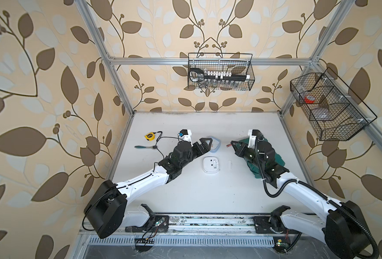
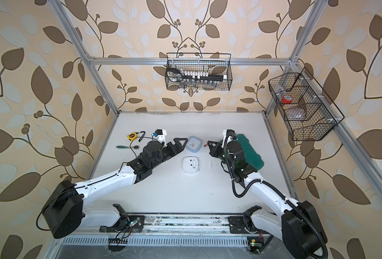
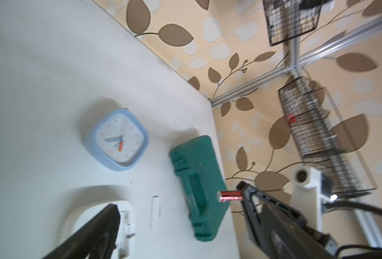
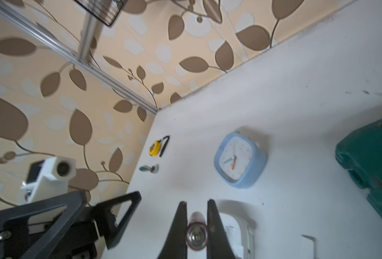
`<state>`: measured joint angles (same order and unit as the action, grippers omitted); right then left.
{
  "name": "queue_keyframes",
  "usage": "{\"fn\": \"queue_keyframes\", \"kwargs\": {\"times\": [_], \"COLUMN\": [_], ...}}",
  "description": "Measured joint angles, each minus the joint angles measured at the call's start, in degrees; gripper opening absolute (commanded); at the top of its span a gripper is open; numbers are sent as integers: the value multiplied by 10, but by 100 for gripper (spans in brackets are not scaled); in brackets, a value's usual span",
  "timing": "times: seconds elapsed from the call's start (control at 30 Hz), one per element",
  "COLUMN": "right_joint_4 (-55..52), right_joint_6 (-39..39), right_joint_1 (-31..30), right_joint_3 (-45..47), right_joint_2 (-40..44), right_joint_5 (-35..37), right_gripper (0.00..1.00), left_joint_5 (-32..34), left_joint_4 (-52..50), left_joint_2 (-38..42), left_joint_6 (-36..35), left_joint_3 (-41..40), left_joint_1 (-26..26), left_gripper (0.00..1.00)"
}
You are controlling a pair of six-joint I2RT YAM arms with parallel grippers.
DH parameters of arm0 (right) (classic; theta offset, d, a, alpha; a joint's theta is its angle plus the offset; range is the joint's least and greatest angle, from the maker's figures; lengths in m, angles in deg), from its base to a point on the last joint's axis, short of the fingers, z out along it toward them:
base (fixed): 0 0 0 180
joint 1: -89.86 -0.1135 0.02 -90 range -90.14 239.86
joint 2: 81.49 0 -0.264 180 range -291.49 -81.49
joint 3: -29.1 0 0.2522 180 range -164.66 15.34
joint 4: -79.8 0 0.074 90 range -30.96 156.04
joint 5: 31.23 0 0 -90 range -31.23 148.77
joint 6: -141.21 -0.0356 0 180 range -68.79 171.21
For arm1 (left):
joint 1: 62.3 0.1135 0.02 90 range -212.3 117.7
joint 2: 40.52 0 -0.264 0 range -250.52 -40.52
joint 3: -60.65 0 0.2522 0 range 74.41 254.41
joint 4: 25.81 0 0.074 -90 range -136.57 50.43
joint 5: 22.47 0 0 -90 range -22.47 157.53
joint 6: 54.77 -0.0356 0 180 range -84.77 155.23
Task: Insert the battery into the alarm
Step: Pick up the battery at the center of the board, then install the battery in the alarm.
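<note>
Right wrist view: right end effector [image 4: 196, 203] nearly closed, clamping a cylindrical battery [image 4: 196, 233] with a red-and-black jacket and silver end cap, clear of the desk [image 1: 185, 190]. Left end effector [image 1: 208, 143] spread wide, empty. White alarm [image 1: 211, 164] lies on the desk, below and between both end effectors. Green case [image 3: 199, 179] under the right one, closed. Side wire basket [image 1: 338, 132] holds a red roll [image 1: 309, 99].

clock [image 2: 194, 145] lies behind the alarm [image 2: 190, 164], case [image 2: 251, 152] to their right.
</note>
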<state>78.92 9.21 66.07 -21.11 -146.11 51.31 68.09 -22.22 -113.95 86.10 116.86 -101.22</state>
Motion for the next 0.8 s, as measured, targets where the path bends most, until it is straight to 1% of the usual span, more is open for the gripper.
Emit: {"fn": "queue_keyframes", "kwargs": {"times": [0.07, 0.17, 0.37, 0.43, 0.57, 0.67, 0.8], "right_joint_4": [-57, -119, -209, -227, -255, -271, -279], "right_joint_6": [35, 75, 127, 140, 167, 188, 203], "right_joint_1": [1, 1, -2, -6, -29, -51, -67], "right_joint_3": [-34, -72, -129, -151, -193, -218, -239], "right_joint_2": [-14, -39, -103, -130, -185, -223, -264], "right_joint_5": [-23, -55, -93, -93, -86, -73, -64], "right_gripper": [0, 0, 0, 0, 0, 0, 0], "left_joint_5": [1, -1, -25, -44, -116, -158, -202], "left_joint_4": [-53, -118, -169, -171, -164, -159, -157], "left_joint_2": [0, -12, -43, -55, -97, -139, -175], "left_joint_6": [-49, -104, -164, -173, -174, -166, -148], "left_joint_3": [2, 8, 3, 3, 3, 3, 3], "left_joint_1": [0, 0, 0, 8, 36, 54, 72], "left_gripper": [99, 99, 99, 99, 99, 92, 90]}}
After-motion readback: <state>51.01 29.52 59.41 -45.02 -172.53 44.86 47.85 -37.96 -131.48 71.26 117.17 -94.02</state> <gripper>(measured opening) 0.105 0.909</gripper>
